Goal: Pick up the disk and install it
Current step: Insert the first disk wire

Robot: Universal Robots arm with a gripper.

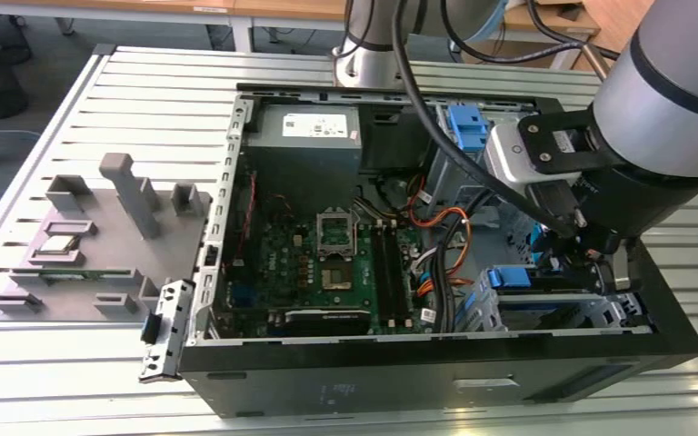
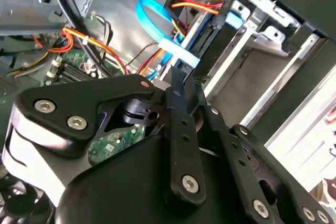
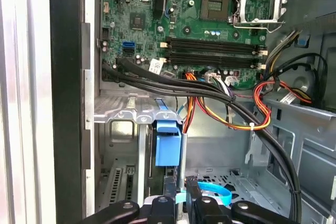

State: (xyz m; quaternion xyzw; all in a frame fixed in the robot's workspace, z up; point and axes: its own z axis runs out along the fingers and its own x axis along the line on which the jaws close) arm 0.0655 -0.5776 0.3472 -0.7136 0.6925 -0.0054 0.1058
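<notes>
I hang over a slatted silver metal table (image 1: 119, 91), reaching into the open black steel computer case (image 1: 446, 381) lying on it. Inside lies the green rectangular motherboard (image 3: 210, 35). Beside that is the grey sheet-metal drive cage (image 3: 121, 111) at the case's corner, on the exterior view's right. A thick bundle of black cables (image 3: 173, 86) crosses just above the cage, with orange and yellow wires (image 3: 231, 121) looping beside it (close quarters). The disk (image 3: 168, 148), a silver drive with blue plastic rails, stands on edge in the cage. Its blue end faces me and its long axis runs into the slot, mostly hidden. My gripper (image 3: 181, 208) hovers right at it, fingers (image 2: 176, 85) drawn narrow, nearly together, a curled blue flat cable (image 3: 215, 192) alongside.
</notes>
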